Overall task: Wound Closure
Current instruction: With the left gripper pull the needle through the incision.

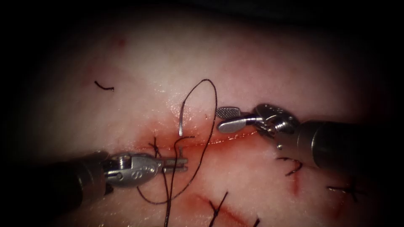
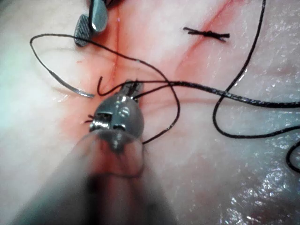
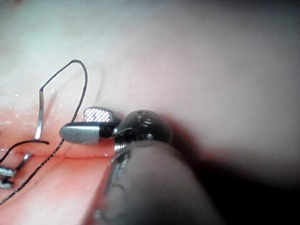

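Endoscope view: left tool [image 1: 182, 164] grips needle [image 1: 181, 126]; right tool [image 1: 223, 120] gapes empty.

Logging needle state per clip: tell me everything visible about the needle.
The needle is thin, curved, silvery metal, lodged in the tissue across the cut. Its rear end stands above the cut, trailing dark thread; its tip end emerges below, gripped by the left hand. The open right hand is clear of it.
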`<state>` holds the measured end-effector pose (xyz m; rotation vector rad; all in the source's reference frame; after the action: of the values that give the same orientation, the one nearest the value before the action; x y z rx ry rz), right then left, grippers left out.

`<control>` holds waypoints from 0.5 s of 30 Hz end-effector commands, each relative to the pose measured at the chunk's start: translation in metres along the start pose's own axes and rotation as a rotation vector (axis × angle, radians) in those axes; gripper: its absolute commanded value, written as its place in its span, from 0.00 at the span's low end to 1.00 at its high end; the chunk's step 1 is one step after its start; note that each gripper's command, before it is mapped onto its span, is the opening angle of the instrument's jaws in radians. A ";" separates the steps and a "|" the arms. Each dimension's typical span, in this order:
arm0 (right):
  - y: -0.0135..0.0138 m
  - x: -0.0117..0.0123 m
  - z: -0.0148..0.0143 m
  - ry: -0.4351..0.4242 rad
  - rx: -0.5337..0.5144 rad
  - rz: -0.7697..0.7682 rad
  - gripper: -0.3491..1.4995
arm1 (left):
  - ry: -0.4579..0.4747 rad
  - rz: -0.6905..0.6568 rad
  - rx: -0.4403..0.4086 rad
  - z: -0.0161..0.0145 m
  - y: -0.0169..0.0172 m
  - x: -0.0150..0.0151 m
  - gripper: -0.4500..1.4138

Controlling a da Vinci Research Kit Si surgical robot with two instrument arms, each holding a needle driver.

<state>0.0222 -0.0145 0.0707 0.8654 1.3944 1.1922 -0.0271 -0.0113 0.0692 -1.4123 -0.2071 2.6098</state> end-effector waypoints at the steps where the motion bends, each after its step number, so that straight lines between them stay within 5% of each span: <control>1: 0.0001 -0.0004 0.0009 -0.001 0.004 0.000 0.35 | 0.019 -0.036 -0.019 0.0005 -0.0001 0.0004 0.00; 3: -0.0003 -0.0006 0.0010 -0.001 0.004 0.001 0.36 | 0.101 -0.179 -0.088 -0.0006 0.0005 0.0020 0.00; 15: -0.0015 -0.0012 0.0009 -0.007 0.017 0.004 0.42 | 0.278 -0.382 -0.219 -0.0042 0.0020 0.0083 0.00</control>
<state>0.0226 -0.0159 0.0690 0.8825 1.4005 1.1817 -0.0275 -0.0115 0.0588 -1.6001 -0.6758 2.0995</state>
